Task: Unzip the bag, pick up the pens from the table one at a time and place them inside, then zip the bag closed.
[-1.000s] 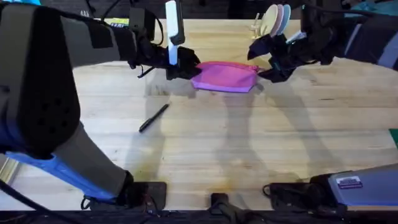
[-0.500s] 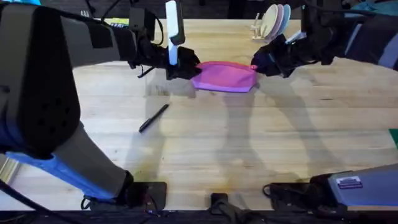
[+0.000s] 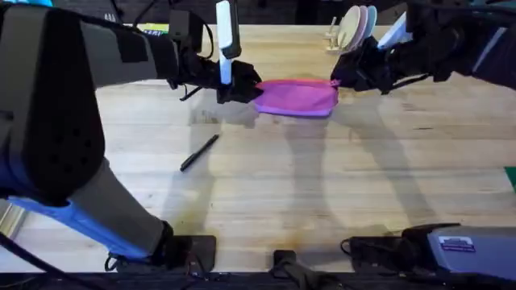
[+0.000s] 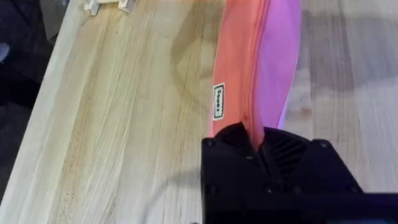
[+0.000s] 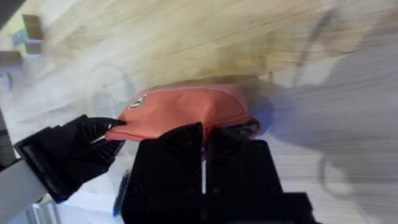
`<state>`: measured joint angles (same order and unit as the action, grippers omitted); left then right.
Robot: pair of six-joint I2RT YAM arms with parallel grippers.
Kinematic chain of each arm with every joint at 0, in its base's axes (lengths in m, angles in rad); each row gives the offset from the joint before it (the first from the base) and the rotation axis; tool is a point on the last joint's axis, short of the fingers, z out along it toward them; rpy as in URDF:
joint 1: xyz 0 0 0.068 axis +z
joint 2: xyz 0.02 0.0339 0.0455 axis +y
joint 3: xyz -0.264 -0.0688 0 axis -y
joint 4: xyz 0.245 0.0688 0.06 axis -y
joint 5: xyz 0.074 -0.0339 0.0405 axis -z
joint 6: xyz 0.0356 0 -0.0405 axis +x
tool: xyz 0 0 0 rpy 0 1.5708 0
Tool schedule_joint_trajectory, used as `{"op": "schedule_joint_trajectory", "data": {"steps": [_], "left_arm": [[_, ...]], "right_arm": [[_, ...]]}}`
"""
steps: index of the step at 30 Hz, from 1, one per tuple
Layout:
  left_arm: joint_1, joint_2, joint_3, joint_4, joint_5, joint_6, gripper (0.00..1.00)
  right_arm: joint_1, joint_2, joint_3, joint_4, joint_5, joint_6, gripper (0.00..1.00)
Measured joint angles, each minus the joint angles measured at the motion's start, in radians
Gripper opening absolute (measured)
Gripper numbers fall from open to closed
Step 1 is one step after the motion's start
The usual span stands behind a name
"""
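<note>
Overhead and wrist views. Your pink pencil pouch (image 3: 297, 97) is in the air above the far middle of the bench (image 3: 322, 185), held at both ends. Your left pincer (image 3: 239, 84) is clamped on the pouch's left end; its wrist view shows the fabric (image 4: 255, 81) pinched between the black fingers (image 4: 231, 144), with a small white label (image 4: 218, 101) just beyond them. Your right pincer (image 3: 348, 74) is closed at the pouch's right end, at the zipper end; in its wrist view the fingers (image 5: 180, 146) meet over the pouch (image 5: 180, 109). A black pen (image 3: 199, 152) lies nearer and left, well apart from the pouch.
</note>
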<state>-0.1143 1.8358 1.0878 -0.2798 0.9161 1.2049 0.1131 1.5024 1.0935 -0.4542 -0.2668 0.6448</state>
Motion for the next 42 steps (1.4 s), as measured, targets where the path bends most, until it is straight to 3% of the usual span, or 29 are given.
{"op": "schedule_joint_trajectory", "data": {"steps": [11, 24, 35, 42], "left_arm": [[-0.006, 0.000, 0.000, -0.001, 0.007, 0.000, 0.042], [-0.006, 0.000, 0.000, -0.001, 0.003, 0.000, 0.043], [0.017, 0.000, 0.000, 0.000, -0.032, 0.000, 0.043], [0.029, 0.000, 0.000, 0.001, -0.073, 0.000, 0.042]], "right_arm": [[0.013, 0.000, 0.036, -0.141, 0.034, -0.153, 0.033], [0.102, -0.022, 0.112, -0.178, 0.137, -0.494, 0.033], [0.216, -0.022, 0.112, -0.118, 0.202, -0.579, 0.032], [0.309, -0.022, 0.116, 0.017, 0.227, -0.576, 0.032]]}}
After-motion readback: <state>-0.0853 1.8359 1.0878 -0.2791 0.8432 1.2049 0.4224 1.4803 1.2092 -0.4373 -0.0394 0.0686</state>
